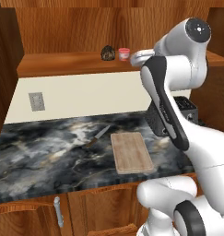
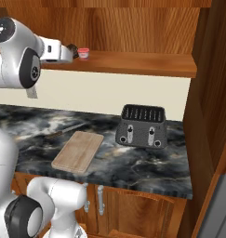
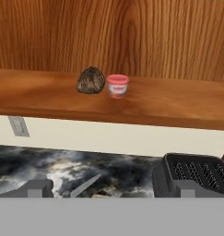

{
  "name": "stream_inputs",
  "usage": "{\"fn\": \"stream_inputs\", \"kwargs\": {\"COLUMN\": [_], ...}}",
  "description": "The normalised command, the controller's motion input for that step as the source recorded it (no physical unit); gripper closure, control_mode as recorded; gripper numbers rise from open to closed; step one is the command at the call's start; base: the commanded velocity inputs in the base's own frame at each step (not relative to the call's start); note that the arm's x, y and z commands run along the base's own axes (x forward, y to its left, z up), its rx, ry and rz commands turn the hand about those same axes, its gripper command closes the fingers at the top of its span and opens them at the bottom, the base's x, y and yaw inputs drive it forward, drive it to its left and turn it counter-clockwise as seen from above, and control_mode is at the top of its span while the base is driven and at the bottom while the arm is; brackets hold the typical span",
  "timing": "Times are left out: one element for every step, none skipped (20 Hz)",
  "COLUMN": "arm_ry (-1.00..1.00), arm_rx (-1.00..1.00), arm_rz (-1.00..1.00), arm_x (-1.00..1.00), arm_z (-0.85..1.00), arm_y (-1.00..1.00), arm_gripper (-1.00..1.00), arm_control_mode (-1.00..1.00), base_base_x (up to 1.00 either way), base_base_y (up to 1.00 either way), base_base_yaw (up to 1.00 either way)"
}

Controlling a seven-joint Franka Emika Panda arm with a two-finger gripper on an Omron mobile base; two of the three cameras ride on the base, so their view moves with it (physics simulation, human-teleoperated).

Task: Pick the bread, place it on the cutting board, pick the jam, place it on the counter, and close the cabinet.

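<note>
The bread (image 3: pixel 91 80), a dark speckled lump, sits on the open cabinet's inner shelf (image 3: pixel 168 103) with the pink jam (image 3: pixel 117 86) just to its right, almost touching. Both also show in the left base view: bread (image 1: pixel 108 53), jam (image 1: pixel 124 54). My gripper (image 3: pixel 111 190) is open, its fingertips (image 3: pixel 37 188) wide apart, held in front of the shelf at its height and a short way from both items. It holds nothing. The cutting board (image 1: pixel 131 152) lies bare on the dark marble counter (image 1: pixel 39 156) below.
A black toaster (image 2: pixel 142 125) stands on the counter right of the board. A knife (image 1: pixel 97 137) lies left of the board. A wall outlet (image 1: pixel 36 101) is on the backsplash. The cabinet's open right door (image 2: pixel 212 93) juts out at the right.
</note>
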Motion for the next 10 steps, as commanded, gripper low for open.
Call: {"fn": "stream_inputs", "kwargs": {"arm_ry": [0.0,0.0,0.0,0.0,0.0,0.0,0.0,0.0,0.0,0.0], "arm_rx": [0.0,0.0,0.0,0.0,0.0,0.0,0.0,0.0,0.0,0.0], "arm_rz": [0.03,0.03,0.02,0.02,0.02,0.01,0.01,0.02,0.03,0.03], "arm_x": [0.29,0.31,0.35,0.36,0.42,0.44,0.44,0.41,0.41,0.38], "arm_z": [0.0,0.0,0.0,0.0,0.0,0.0,0.0,0.0,0.0,0.0], "arm_y": [0.0,0.0,0.0,0.0,0.0,0.0,0.0,0.0,0.0,0.0], "arm_gripper": [-1.0,-1.0,-1.0,-1.0,-1.0,-1.0,-1.0,-1.0,-1.0,-1.0], "arm_control_mode": [-1.0,-1.0,-1.0,-1.0,-1.0,-1.0,-1.0,-1.0,-1.0,-1.0], "base_base_x": [0.0,0.0,0.0,0.0,0.0,0.0,0.0,0.0,0.0,0.0], "base_base_y": [0.0,0.0,0.0,0.0,0.0,0.0,0.0,0.0,0.0,0.0], "base_base_yaw": [0.0,0.0,0.0,0.0,0.0,0.0,0.0,0.0,0.0,0.0]}}
